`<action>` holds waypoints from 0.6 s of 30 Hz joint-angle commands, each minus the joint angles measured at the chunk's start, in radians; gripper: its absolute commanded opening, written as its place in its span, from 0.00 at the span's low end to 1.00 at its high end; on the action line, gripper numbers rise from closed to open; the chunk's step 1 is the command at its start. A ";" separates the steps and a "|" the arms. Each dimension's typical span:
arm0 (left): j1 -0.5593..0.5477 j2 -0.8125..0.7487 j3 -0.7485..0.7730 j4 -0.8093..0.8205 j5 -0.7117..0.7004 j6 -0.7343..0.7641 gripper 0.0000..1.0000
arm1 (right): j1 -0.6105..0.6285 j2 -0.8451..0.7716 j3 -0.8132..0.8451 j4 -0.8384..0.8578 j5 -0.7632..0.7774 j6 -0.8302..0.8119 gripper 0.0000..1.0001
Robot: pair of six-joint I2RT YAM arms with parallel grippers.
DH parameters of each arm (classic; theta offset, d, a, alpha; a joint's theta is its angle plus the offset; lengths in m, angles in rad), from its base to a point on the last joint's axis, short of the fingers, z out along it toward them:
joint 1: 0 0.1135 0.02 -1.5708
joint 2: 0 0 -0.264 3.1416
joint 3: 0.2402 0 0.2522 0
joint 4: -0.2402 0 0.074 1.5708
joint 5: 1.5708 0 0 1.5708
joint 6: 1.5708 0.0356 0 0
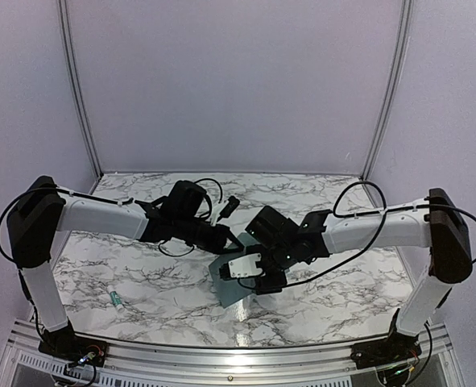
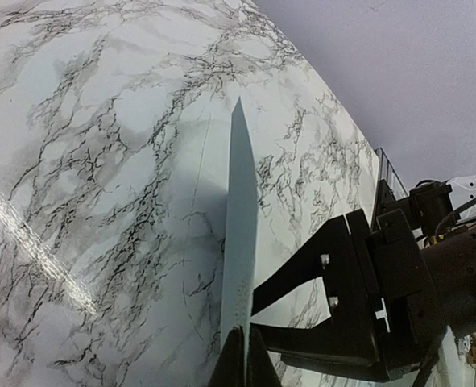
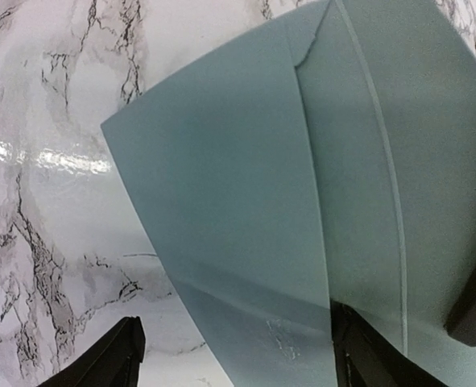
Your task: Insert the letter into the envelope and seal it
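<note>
Flat blue-grey rectangular paper envelope (image 1: pixel 229 292) at middle of white-and-grey marble-pattern worktop (image 1: pixel 141 274), between both tools. Left tool (image 1: pixel 231 248) pinched fully shut on envelope's edge. Left wrist view: envelope (image 2: pixel 239 242) nearly edge-on, shadow on worktop (image 2: pixel 101 161) beside it. Right tool (image 1: pixel 258 274) spread wide, gripping nothing. Right wrist view: one finger (image 3: pixel 358 355) over envelope (image 3: pixel 238 201), other finger (image 3: pixel 117 359) over bare worktop (image 3: pixel 44 201). Crease lines visible across envelope. Small white-and-green tube (image 1: pixel 118 301) lying on worktop, well apart to left.
</note>
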 commanded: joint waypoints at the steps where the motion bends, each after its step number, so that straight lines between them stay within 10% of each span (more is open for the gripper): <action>1: 0.002 -0.041 -0.004 -0.015 0.004 0.009 0.00 | -0.035 -0.074 0.085 -0.029 -0.015 0.029 0.78; 5: 0.005 -0.053 -0.005 -0.015 -0.021 0.006 0.00 | -0.087 -0.167 0.157 -0.054 -0.045 0.057 0.97; 12: 0.013 -0.105 -0.004 -0.029 -0.227 -0.076 0.00 | -0.153 -0.232 0.147 0.024 0.311 0.224 0.99; 18: 0.005 -0.184 -0.118 0.060 -0.463 -0.307 0.00 | -0.249 -0.234 0.169 -0.009 0.153 0.309 0.99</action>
